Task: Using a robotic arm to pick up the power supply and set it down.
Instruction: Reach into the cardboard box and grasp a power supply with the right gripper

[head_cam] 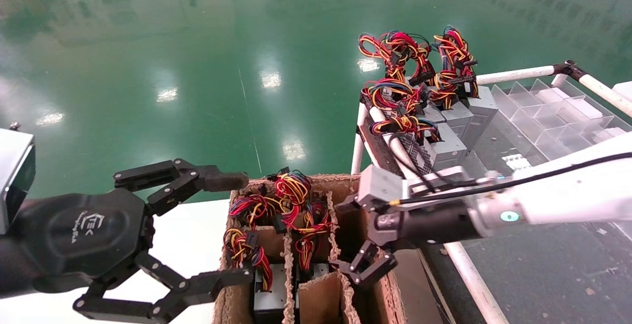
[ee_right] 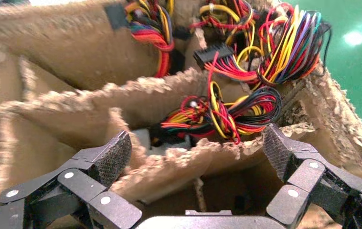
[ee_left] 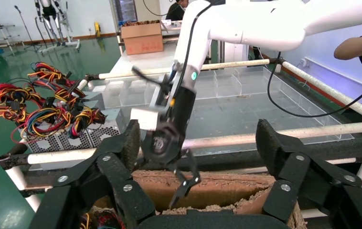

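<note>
Right gripper spread wide over the divided carton of power supplies, holding nothing

The brown cardboard carton (head_cam: 345, 182) with ragged dividers runs off the bottom edge in the head view; the grey sheet-metal power supplies (head_cam: 269, 298) in its cells show only as slivers of casing under bundles of red, yellow and black wires (head_cam: 291, 193). The white tubular right arm's black two-finger gripper (head_cam: 363, 264) hangs over the cell at the carton's right side, jaws wide apart, gripping nothing; what lies at that cell's bottom is hard to make out. The left black gripper (head_cam: 212, 230) sits beside the carton's left wall, also wide open and empty; the white logo on its body is too small to read. More grey supplies (head_cam: 456, 116) stand at the far-left corner of the white-railed table (head_cam: 513, 74), left of clear plastic bins (head_cam: 553, 109)
</note>
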